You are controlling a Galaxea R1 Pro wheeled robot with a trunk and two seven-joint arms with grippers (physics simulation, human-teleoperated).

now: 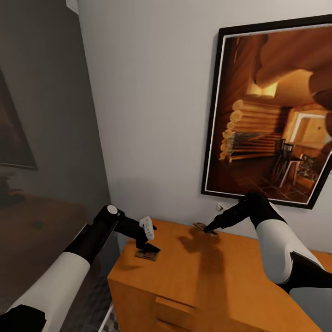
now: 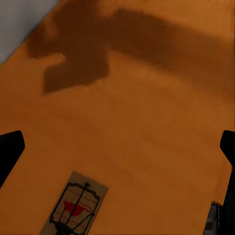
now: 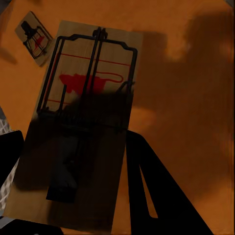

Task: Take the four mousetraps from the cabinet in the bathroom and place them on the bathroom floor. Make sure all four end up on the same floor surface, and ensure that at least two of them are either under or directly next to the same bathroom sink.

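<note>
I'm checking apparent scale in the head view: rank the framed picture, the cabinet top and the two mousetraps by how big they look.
1. Framed picture
2. Cabinet top
3. Mousetrap by the left claw and mousetrap under the right claw: both tiny, too alike to rank.

The near end of the mousetrap (image 3: pixel 85 132) between the right gripper's (image 1: pixel 208 228) fingers lay in deep shadow, details unreadable. Below the left gripper's (image 1: pixel 150 244) fingertips, another trap (image 2: pixel 74 205) was cut off at the frame edge.

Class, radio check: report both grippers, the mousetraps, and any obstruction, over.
Left gripper open, above a mousetrap on the cabinet top. Right gripper at second mousetrap, grip unclear. Nothing blocking either trap. Over.
</note>
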